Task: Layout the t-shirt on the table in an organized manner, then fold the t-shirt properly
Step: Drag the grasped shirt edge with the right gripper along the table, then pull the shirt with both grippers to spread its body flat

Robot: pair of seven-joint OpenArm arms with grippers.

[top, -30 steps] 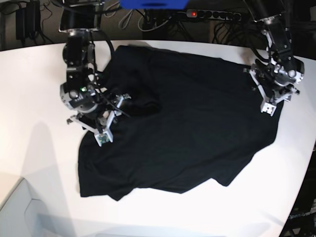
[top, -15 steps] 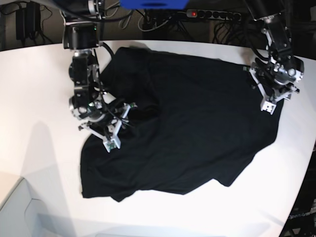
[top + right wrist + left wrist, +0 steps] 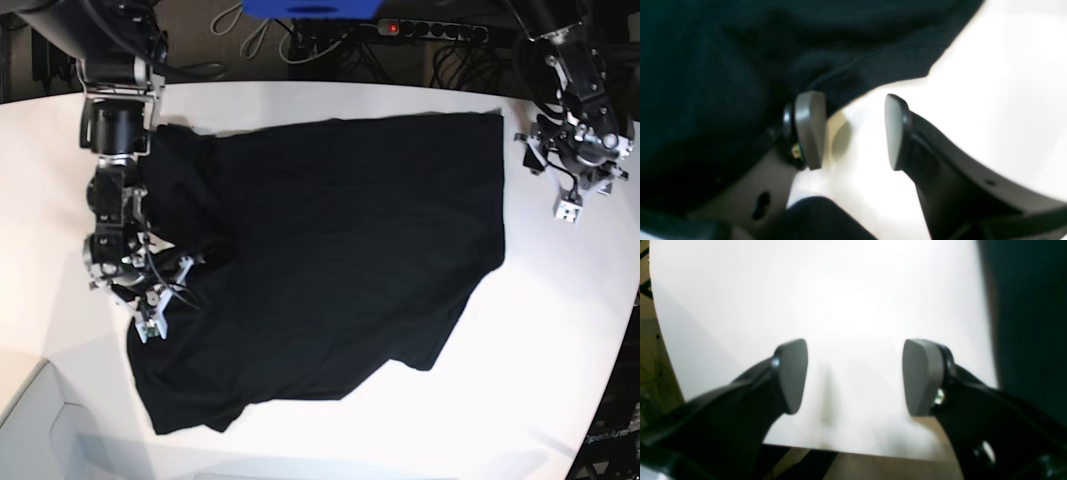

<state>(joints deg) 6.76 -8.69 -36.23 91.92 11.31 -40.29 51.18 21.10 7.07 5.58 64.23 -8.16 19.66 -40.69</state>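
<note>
The black t-shirt (image 3: 340,240) lies spread but crooked on the white table (image 3: 560,350), plain side up, with wrinkles at its left side. My right gripper (image 3: 152,315) sits at the shirt's left edge. In the right wrist view the right gripper (image 3: 853,130) stands open: one pad (image 3: 810,130) touches the t-shirt (image 3: 706,66) hem, and bare table (image 3: 1007,83) shows in the gap. My left gripper (image 3: 570,205) hovers over bare table right of the shirt. Seen from the left wrist, the left gripper (image 3: 853,373) is open and empty, the t-shirt (image 3: 1033,323) beside it.
A power strip (image 3: 430,30) with a red light and cables lie behind the table's far edge. A blue object (image 3: 310,8) hangs at the top. The table edge (image 3: 857,450) lies close under the left gripper. A white box corner (image 3: 30,430) sits at bottom left.
The shirt has slid left and spread flatter as the right arm moved left along it. The left gripper came off the shirt's right edge and now stands over bare table.
</note>
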